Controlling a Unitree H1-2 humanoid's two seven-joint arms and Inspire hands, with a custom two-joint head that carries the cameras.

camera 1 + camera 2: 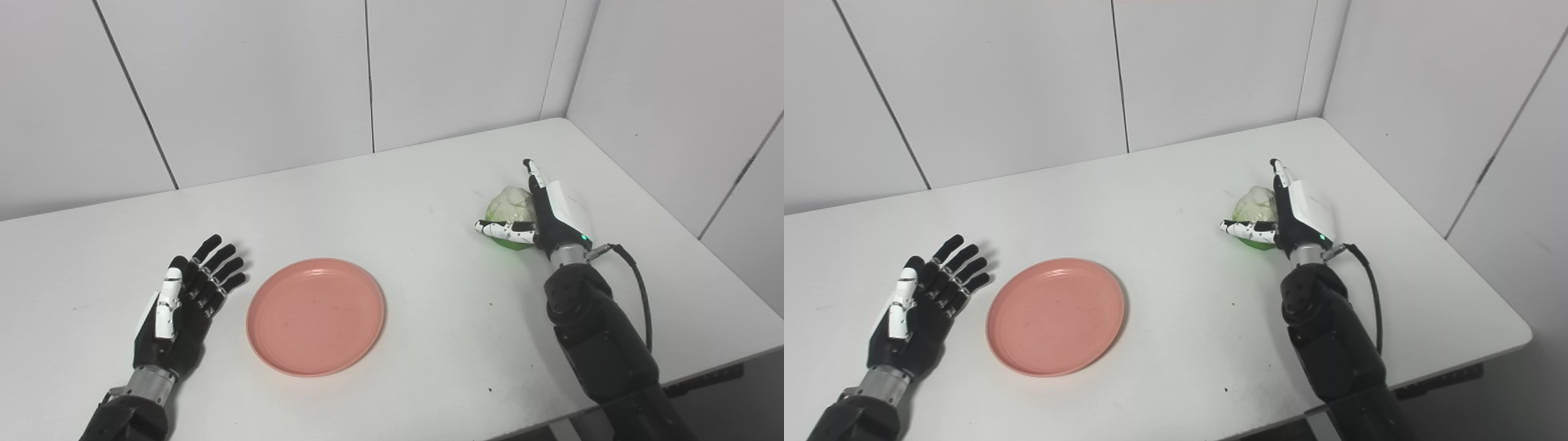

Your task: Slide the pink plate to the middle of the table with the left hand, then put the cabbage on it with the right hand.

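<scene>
Plate [315, 315] lies flat on the table [416, 184], left of centre, with the left hand [184, 303] just beside its left rim, palm up, fingers spread, holding nothing. Cabbage [509, 207] sits well apart to the right, on the table. Right hand [542, 211] stands against it, thumb across its front and fingers straight beside it, not closed around it.

Both cameras sit high, side by side, and look down toward 12 o'clock at the white worktop [429, 184] from close by. Both see the same worktop and walls. The right eye view sits a little toward 3 o'clock.
</scene>
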